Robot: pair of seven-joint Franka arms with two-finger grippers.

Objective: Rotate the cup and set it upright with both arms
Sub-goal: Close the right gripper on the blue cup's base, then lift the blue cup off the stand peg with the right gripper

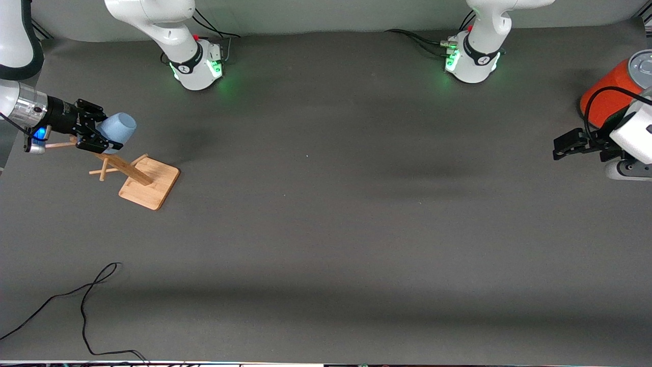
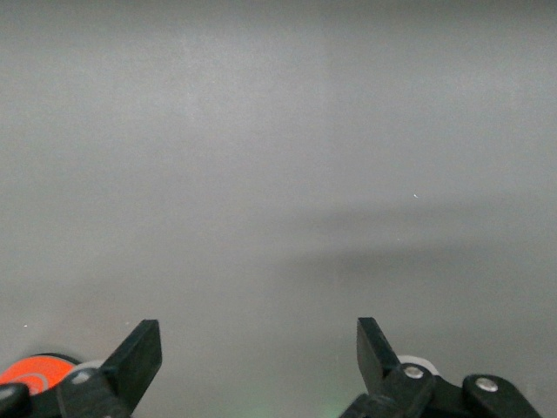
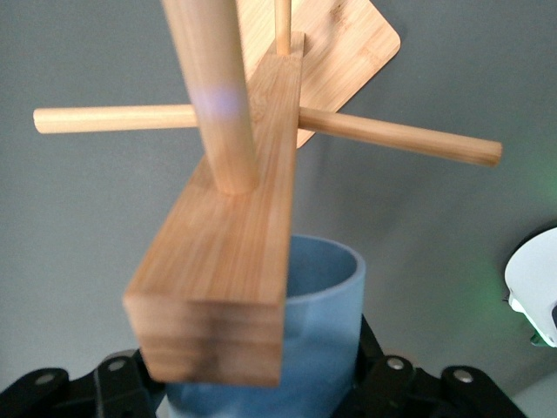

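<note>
Front view gives us a broad bench (image 1: 326, 229) covered in matte dark-grey cloth, with a thin black cable (image 1: 81, 306) looping across its edge nearest the camera. At the left arm's end we see a rounded orange-red can (image 1: 606, 97) with a grey lid. Toward the right arm's end stands a wooden peg rack (image 1: 137, 176): a flat rounded-corner bamboo base, a square post and smooth round pegs.

We find the cup (image 1: 118, 130), a small pale-blue matte tumbler, lying on its side in the air over the rack's top. The right claw (image 1: 94, 133) is clamped on it; from the right wrist, the cup (image 3: 313, 348) sits between the black fingers (image 3: 392, 374), just under the post's end.

We see the left claw (image 1: 568, 142) hovering beside the can, fingers (image 2: 139, 353) spread apart and holding nothing.
</note>
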